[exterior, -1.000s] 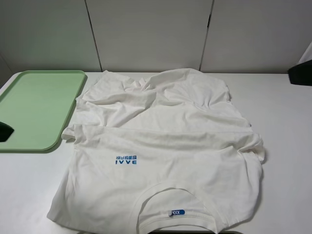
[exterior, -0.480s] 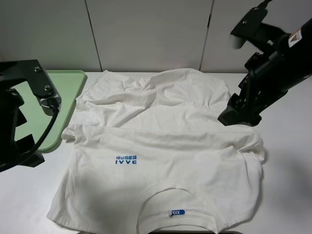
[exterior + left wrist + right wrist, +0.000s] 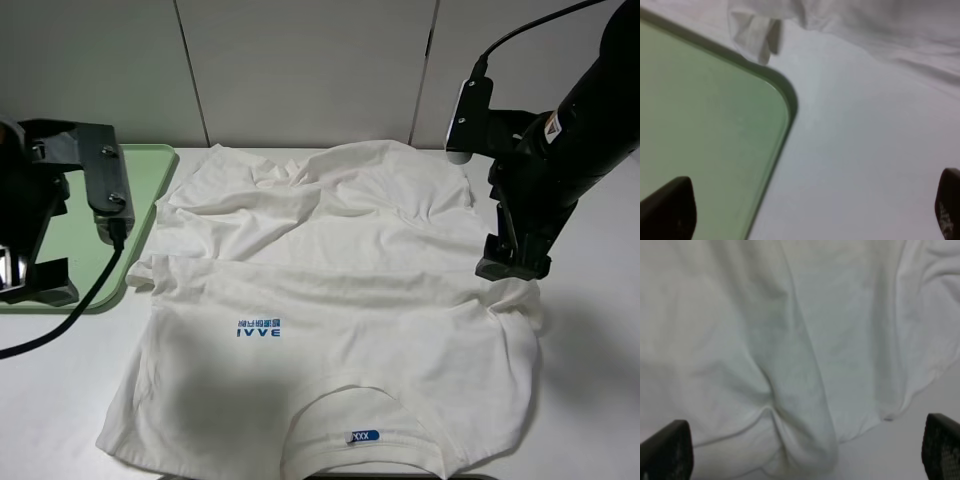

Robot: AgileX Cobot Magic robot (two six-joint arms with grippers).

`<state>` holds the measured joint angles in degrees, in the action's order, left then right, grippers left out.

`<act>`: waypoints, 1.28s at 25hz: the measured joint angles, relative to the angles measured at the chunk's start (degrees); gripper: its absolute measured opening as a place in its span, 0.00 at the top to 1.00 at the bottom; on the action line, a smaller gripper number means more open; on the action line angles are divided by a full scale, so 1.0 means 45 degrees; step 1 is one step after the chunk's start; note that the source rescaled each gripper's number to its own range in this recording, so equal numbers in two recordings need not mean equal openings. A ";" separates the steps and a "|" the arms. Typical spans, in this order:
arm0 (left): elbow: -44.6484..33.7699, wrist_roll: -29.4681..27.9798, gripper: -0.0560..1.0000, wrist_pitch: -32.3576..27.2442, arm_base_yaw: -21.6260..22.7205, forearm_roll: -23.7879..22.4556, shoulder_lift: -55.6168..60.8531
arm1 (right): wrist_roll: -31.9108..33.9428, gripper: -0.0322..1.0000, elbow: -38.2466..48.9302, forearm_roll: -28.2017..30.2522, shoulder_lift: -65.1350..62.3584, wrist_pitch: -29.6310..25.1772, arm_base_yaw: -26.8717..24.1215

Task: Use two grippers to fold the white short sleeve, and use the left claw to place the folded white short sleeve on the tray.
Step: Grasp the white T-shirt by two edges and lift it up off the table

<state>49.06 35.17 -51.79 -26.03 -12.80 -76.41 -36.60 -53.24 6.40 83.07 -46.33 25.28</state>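
The white short sleeve (image 3: 330, 300) lies spread on the white table, collar and blue neck label toward the near edge, "IVVE" print left of centre. The light-green tray (image 3: 90, 200) lies at the far left, empty. My left claw (image 3: 35, 290) hangs over the tray's near right corner, open and empty. In the left wrist view its fingertips (image 3: 667, 212) frame the tray corner (image 3: 715, 125) and bare table, with a shirt sleeve (image 3: 757, 30) beyond. My right gripper (image 3: 512, 265) hovers over the shirt's right sleeve edge, open. The right wrist view shows wrinkled shirt cloth (image 3: 790, 340) between its fingertips (image 3: 665, 452).
Grey wall panels (image 3: 300, 70) stand behind the table. Bare white table (image 3: 590, 350) shows to the right of the shirt and in front of the tray. A black cable (image 3: 60, 315) loops from the left arm over the tray's near edge.
Both arms have come into view from the sides. The right gripper swung down over the shirt's right sleeve. The left claw moved over the tray's near corner. The shirt has not moved.
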 joint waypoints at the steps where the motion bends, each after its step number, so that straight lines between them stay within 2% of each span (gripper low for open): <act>1: 0.0155 0.0171 0.05 0.0000 0.0000 -0.0062 -0.0261 | -0.0337 0.00 0.0000 0.0054 0.0184 0.0152 0.0000; 7: 0.1489 0.1418 0.05 0.0064 0.0014 -0.0126 -0.2105 | -0.1823 0.00 0.0000 0.0099 0.0702 0.0372 0.0000; 11: 0.1789 0.1609 0.05 0.0090 0.0014 -0.0126 -0.2560 | -0.2380 0.00 0.0107 0.0231 0.1107 0.1021 0.0000; 12: 0.2507 0.2367 0.06 0.0277 0.0014 -0.0138 -0.3952 | -0.2540 0.00 0.0179 0.0334 0.1250 0.1204 0.0000; 13: 0.2680 0.2561 0.06 0.0440 0.0014 -0.0138 -0.4366 | -0.2642 0.00 0.0246 0.0468 0.1426 0.1347 0.0000; 15: 0.3042 0.2914 0.06 0.0703 0.0014 -0.0151 -0.5257 | -0.2699 0.00 0.0297 0.0733 0.1885 0.1489 0.0000; 23: 0.4358 0.3013 0.06 0.1421 0.0014 -0.0125 -0.7442 | -0.2699 0.00 0.0331 0.1313 0.3332 0.2296 0.0000; 32: 0.4427 0.4282 0.07 0.2349 -0.0078 0.0526 -0.8917 | -0.2699 0.00 0.0331 0.1782 0.4141 0.2612 0.0000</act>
<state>68.98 54.44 -41.22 -26.38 -10.43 -116.53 -48.74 -51.75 14.41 101.70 -34.57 25.28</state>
